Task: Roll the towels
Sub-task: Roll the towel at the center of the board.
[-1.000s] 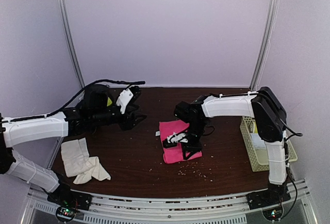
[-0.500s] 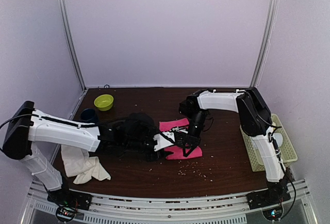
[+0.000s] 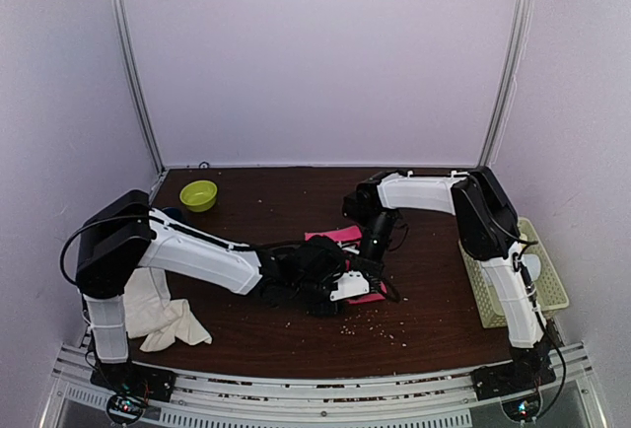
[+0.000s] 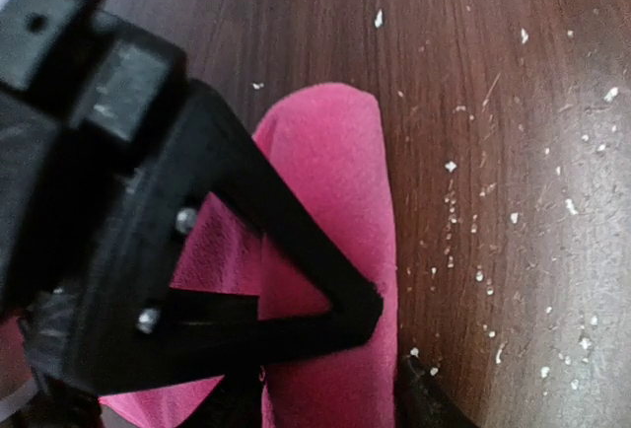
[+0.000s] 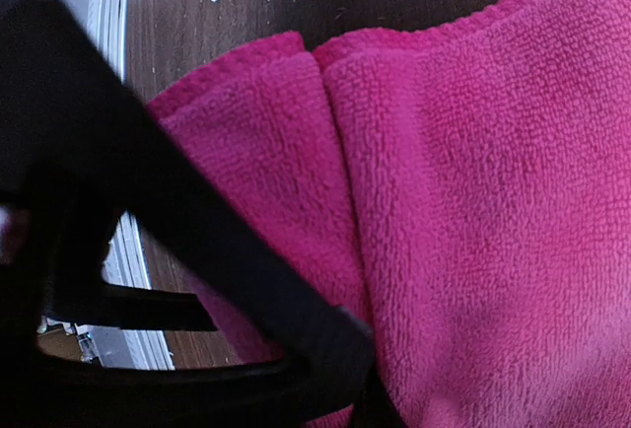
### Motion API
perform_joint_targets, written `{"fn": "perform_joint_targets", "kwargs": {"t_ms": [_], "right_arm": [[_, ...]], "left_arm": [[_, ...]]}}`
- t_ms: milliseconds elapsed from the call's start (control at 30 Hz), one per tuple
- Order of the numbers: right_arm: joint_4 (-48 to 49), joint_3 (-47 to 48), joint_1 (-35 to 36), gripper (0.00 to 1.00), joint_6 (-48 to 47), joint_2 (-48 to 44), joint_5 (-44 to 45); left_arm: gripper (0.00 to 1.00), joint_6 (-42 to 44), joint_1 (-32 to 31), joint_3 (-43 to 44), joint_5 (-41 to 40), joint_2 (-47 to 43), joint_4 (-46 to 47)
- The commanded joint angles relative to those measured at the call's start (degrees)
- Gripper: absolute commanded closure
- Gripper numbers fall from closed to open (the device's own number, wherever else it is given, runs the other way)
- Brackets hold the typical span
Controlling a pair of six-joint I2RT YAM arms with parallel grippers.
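The pink towel [image 3: 333, 236] lies at mid-table, mostly hidden under both grippers. In the left wrist view it shows as a rolled fold [image 4: 330, 181]. In the right wrist view it fills the middle and right. My left gripper [image 3: 340, 283] reaches in from the left. Its jaws [image 4: 325, 398] stand apart astride the fold, one tip on the wood. My right gripper [image 3: 370, 262] comes down from the far side and looks shut on the towel's edge [image 5: 360, 379]. The cream towel [image 3: 158, 308] lies crumpled at the near left, untouched.
A yellow-green bowl [image 3: 198, 194] stands at the far left. A pale basket [image 3: 498, 285] stands at the right edge. White crumbs [image 3: 370, 324] dot the dark wood table [image 3: 266, 201] near the towel.
My left arm has swung from the far left to the pink towel, uncovering the bowl. My right gripper has stayed on the towel, which now shows less.
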Motion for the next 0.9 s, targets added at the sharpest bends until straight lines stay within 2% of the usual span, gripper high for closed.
{"fn": "perform_joint_targets", "kwargs": {"t_ms": [0,100,200,333,500,633,767,867], "right_arm": [[0.2,0.0,-0.5,0.85,0.0,1.0,0.8],[0.3,0.2,-0.5,0.85,-0.2,0.9,0.7],[0.4,0.2,-0.5,0.84,-0.2,0.9,0.6],[0.3,-0.1,-0.5,0.81,-0.4,0.2,0.2],[2.0,-1.5,-0.5,0.79,0.3,-2.1,0.2],[2.1,-1.1,-0.5,0.78,0.7,-2.0,0.2],[0.2,0.3,-1.2,0.70,0.0,-3.8,-1.7],[0.1,0.3,-3.3,0.56,-1.3,-8.7,-4.3]], "left_arm": [[0.52,0.3,0.0,2.9,-3.7,2.9,-2.1],[0.53,-0.3,0.0,2.9,-6.5,4.0,-2.5],[0.62,-0.7,0.0,2.8,-6.5,4.0,-2.5],[0.72,-1.5,0.2,3.1,-1.5,3.0,-3.0],[0.74,-3.0,0.4,3.7,3.7,2.0,-4.9],[0.85,-4.5,0.9,3.8,5.8,2.4,-5.8],[0.92,-7.7,2.4,3.9,10.4,2.7,-6.8],[0.94,-10.4,3.5,2.9,14.2,2.5,-6.0]]}}
